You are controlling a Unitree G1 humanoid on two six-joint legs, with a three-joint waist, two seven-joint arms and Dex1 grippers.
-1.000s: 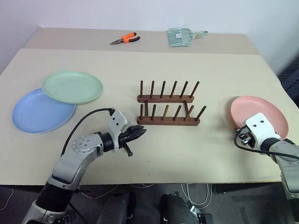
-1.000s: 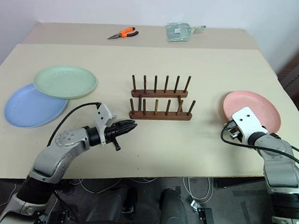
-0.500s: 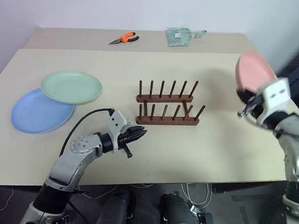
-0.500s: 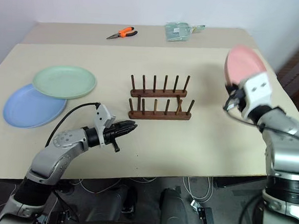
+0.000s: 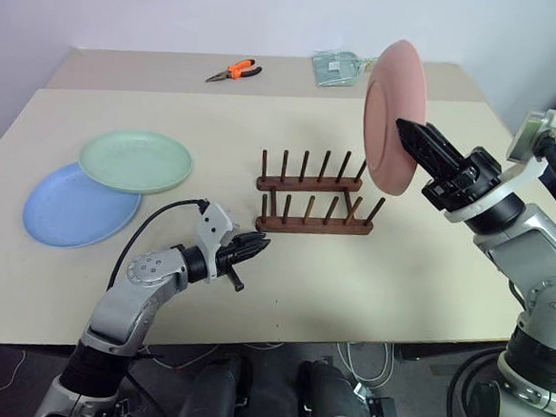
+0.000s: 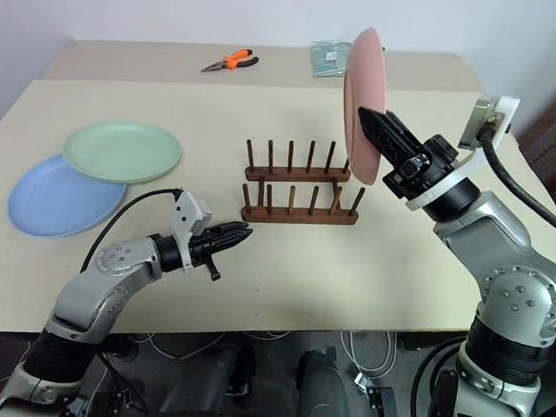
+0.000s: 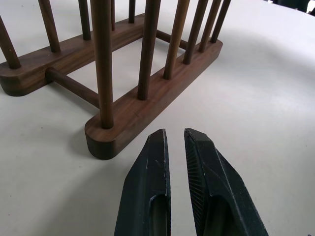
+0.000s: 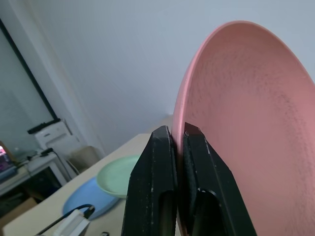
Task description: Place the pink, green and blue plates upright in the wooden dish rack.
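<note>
Table [image 5: 416, 275]: green plate [image 5: 134, 160] overlaps blue plate [image 5: 68, 208] at left. Wooden dish rack [image 5: 312, 203] mid-table, no plates in it. Pink plate [image 5: 389, 116] upright in air above rack's right end, pinched by right gripper [image 5: 405, 131]. Left gripper [image 5: 261, 248] clenched, holding nothing, near rack.

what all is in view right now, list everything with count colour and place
pink plate: 1, salmon pink, held upright in the air above the rack's right end
green plate: 1, pale green, table left, overlapping the blue plate
blue plate: 1, light blue, table left, partly under the green one
rack: 1, dark brown wood, table centre, no plates in it
pliers: 1, orange handles, far table
clear packet: 1, greenish, far table
table: 1, beige
left gripper: 1, black, shut, holding nothing, near rack's left end
right gripper: 1, black, shut on pink plate
</note>
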